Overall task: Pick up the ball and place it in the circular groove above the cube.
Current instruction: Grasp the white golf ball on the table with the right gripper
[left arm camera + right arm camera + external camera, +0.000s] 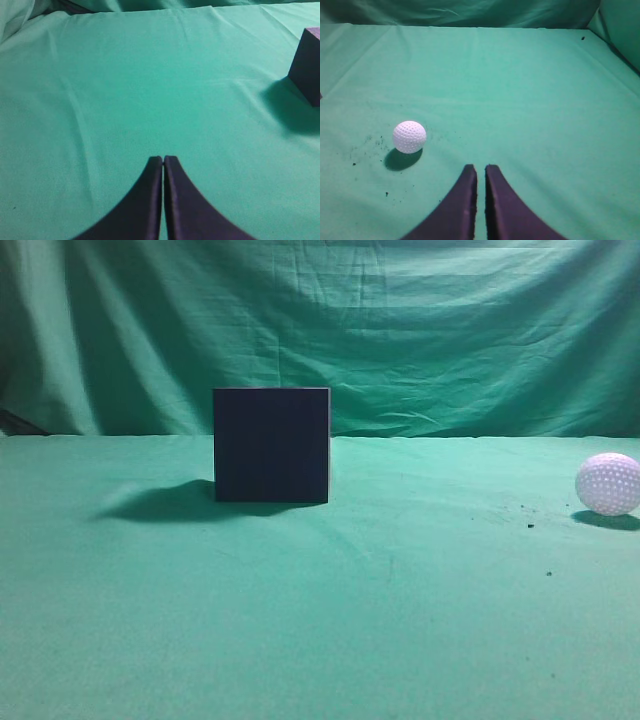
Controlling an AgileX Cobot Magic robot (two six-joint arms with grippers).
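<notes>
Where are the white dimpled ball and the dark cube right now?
white dimpled ball [409,136], right wrist view, centre of its dimpled surface.
dark cube [271,445], exterior view, middle of its front face.

The left hand [163,160] has its fingers pressed together; the right hand [480,169] shows a thin slit between fingertips, holding nothing.

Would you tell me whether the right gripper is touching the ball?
Apart. The right wrist view shows green cloth between the right gripper and the ball.

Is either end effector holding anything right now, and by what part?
Nothing is held. Both end effectors, left and right, are shut and empty; the white dimpled ball lies on the cloth.
</notes>
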